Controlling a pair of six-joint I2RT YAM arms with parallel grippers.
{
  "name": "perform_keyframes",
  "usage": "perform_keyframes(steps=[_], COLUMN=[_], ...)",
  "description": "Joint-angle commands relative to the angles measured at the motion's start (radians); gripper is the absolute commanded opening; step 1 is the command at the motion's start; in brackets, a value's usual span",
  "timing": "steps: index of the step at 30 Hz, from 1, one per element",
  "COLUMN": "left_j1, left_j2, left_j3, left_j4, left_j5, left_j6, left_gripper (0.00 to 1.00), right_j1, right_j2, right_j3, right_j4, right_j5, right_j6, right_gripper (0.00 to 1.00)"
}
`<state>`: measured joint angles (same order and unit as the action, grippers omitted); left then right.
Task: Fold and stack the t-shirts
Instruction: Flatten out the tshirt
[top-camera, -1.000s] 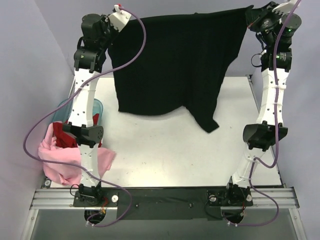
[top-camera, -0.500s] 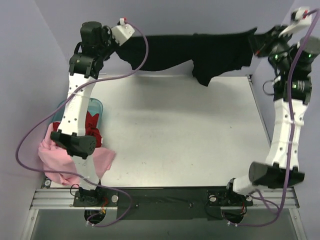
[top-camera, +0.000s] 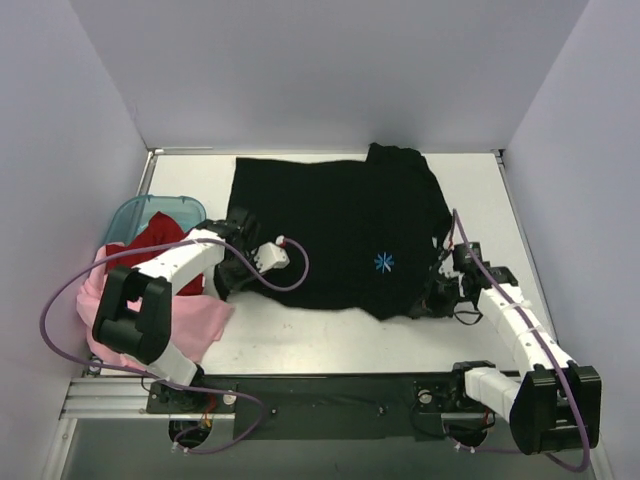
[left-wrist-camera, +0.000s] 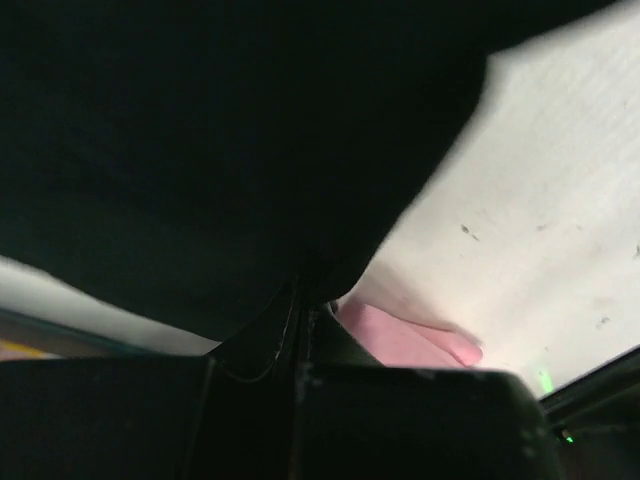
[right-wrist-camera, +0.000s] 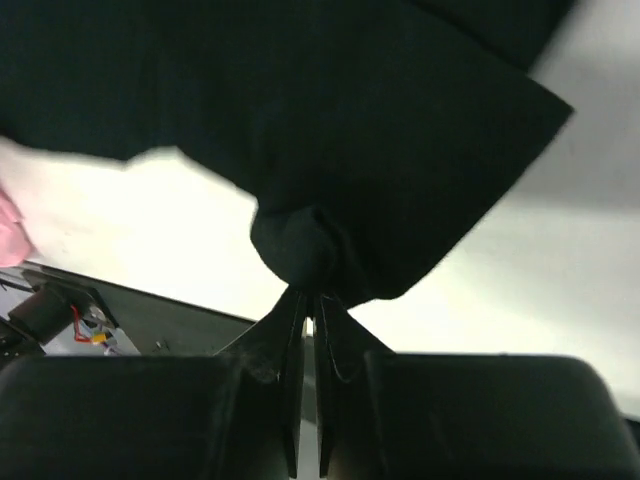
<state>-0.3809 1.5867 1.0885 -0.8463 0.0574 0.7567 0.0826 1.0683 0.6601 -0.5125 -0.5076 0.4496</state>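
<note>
Nearest me, a bare strip of tabletop (top-camera: 330, 340) runs along the hem of the black t-shirt (top-camera: 330, 215). My left end effector (left-wrist-camera: 303, 300) is clamped on its near-left corner and my right end effector (right-wrist-camera: 310, 300) is pinched on the bunched near-right corner. The shirt lies spread print-up almost to the far edge with open room on its right, while 2 more, the pink t-shirt (top-camera: 205, 322) and red t-shirt (top-camera: 160, 245), crowd the left edge by the teal tub (top-camera: 140, 210).

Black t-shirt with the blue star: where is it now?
In the top view, the black cloth t-shirt lies spread across the middle of the white table, right of the translucent teal plastic tub.
</note>
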Motion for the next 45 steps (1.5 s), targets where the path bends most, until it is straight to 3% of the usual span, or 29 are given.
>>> perform_keyframes(steps=[1, 7, 15, 26, 29, 31, 35, 38, 39, 45], left_j1=[0.008, 0.008, -0.004, 0.004, 0.017, 0.02, 0.019, 0.02, 0.019, 0.014], left_j2=[-0.018, -0.045, -0.076, -0.027, -0.007, -0.002, -0.033, -0.068, -0.073, -0.083], left_j3=[-0.074, -0.111, -0.11, 0.062, 0.1, 0.079, 0.013, -0.042, -0.067, -0.084], left_j4=[0.021, -0.1, -0.22, -0.168, -0.175, -0.195, -0.292, -0.319, -0.318, -0.312], left_j5=[0.001, 0.057, 0.165, 0.124, 0.116, 0.117, 0.188, 0.174, 0.165, 0.167], left_j6=[0.003, 0.045, 0.059, 0.076, 0.084, 0.095, 0.107, 0.113, 0.112, 0.093], left_gripper=[0.0, 0.0, 0.0, 0.0, 0.0, 0.0, 0.0, 0.0, 0.0, 0.0], right_j1=[0.008, 0.017, 0.016, -0.136, -0.133, -0.094, 0.174, 0.307, 0.339, 0.286], right_j2=[-0.038, 0.056, -0.051, 0.067, 0.139, 0.157, 0.15, 0.13, 0.124, 0.064], right_j3=[-0.085, -0.106, -0.002, 0.169, 0.174, 0.11, -0.01, -0.074, -0.08, 0.047], right_j4=[-0.093, -0.202, -0.378, -0.353, -0.362, -0.344, -0.374, -0.476, -0.501, -0.638], right_j5=[0.005, -0.01, 0.093, 0.175, 0.107, 0.029, -0.083, -0.127, -0.099, 0.127], right_j6=[0.093, 0.127, 0.15, -0.008, -0.031, 0.027, 0.139, 0.213, 0.215, 0.218], right_gripper=[0.0, 0.0, 0.0, 0.0, 0.0, 0.0, 0.0, 0.0, 0.03, 0.56])
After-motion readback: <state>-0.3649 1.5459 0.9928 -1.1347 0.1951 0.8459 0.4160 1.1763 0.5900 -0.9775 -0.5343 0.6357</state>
